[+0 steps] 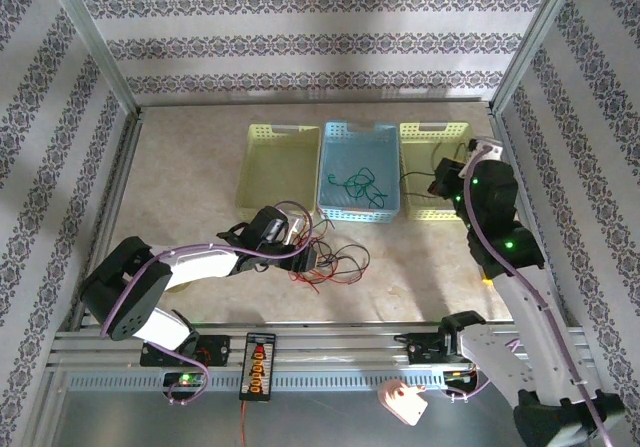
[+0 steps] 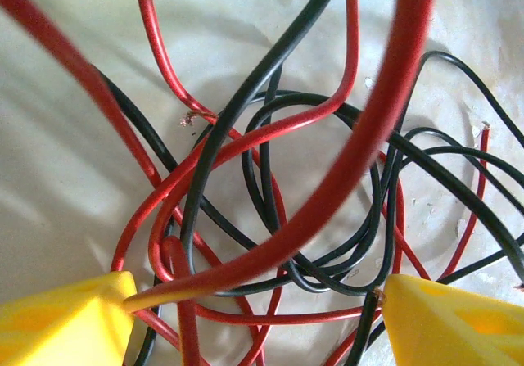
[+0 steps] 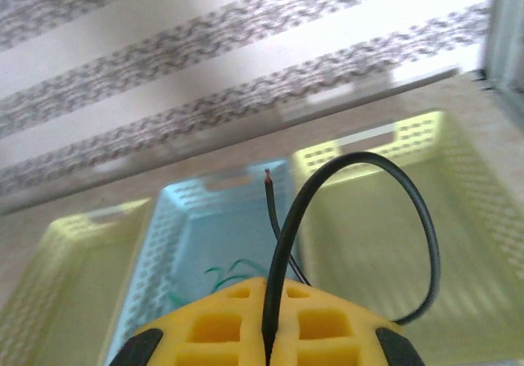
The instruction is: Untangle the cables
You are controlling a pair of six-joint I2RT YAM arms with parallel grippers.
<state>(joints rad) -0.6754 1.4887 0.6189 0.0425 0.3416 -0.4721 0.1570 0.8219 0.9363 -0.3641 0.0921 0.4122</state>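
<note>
Left wrist: left pincer (image 2: 255, 294), jaws apart, hovering over limp, light red cable (image 2: 368, 137); probably gripping best at a loop. Right pincer (image 3: 266, 321) clamping black cable (image 3: 366, 156).

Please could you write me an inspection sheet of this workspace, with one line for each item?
Surface: beige table; left basket, blue basket and right basket stand at its far side.
Job's things: red wire and black wire tangled on the table; green wire in the blue basket; a black strand held above the right basket.
Clutter: power strip on the near rail.
Grippers: left gripper open, astride the tangle; right gripper shut on the black strand.
Cables: lilac arm cables along both arms.
Surroundings: patterned walls, metal frame.
</note>
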